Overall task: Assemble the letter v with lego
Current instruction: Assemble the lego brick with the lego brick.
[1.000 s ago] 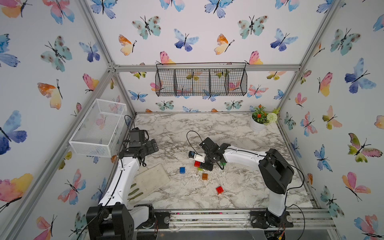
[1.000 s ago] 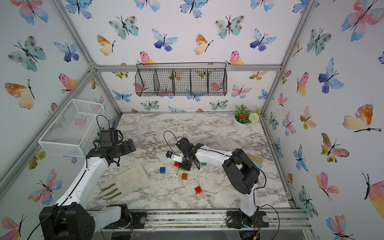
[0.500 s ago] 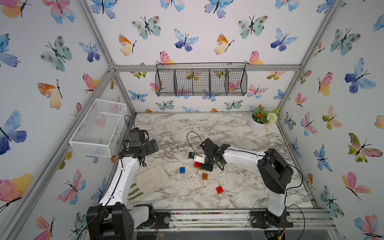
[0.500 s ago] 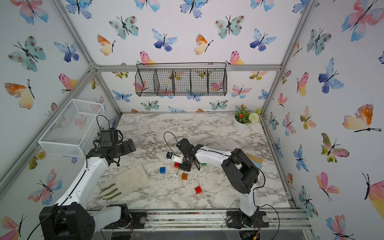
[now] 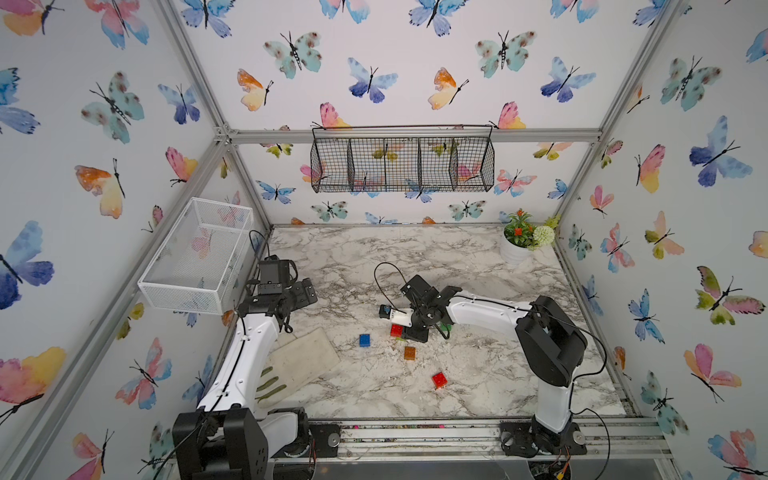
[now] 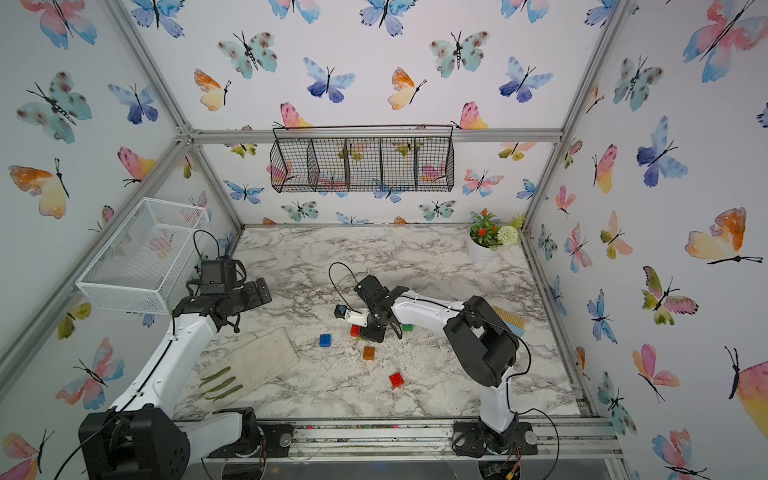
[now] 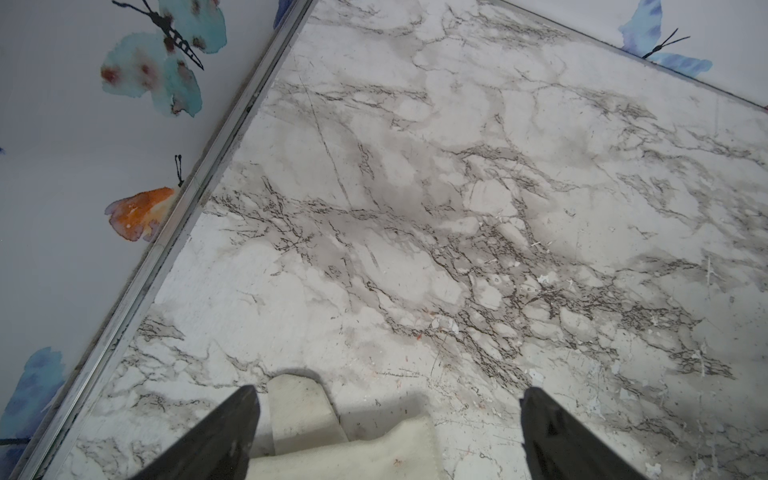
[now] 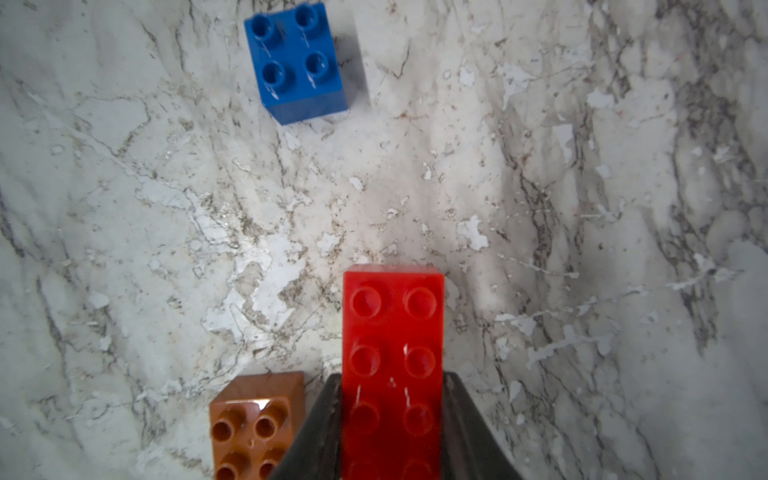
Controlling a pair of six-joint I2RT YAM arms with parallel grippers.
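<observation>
Right claw [image 8: 392, 380] clamps long red brick [image 8: 392, 324] by its sides; far edge juts free. Orange brick [image 8: 253, 419] just beside that brick; blue brick [image 8: 297, 62] well beyond, bare marble table [image 8: 415, 187] between. Left claw [image 7: 386, 399] gapes wide, well apart.

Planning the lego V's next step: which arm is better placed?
Probably right. The right gripper is shut on the longer red brick, beside the orange brick; the left gripper hangs open, far off by the cloth.

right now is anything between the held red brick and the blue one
Nothing visible: only bare marble between the red brick in the right gripper and the blue brick. The orange brick sits off to the side.
</observation>
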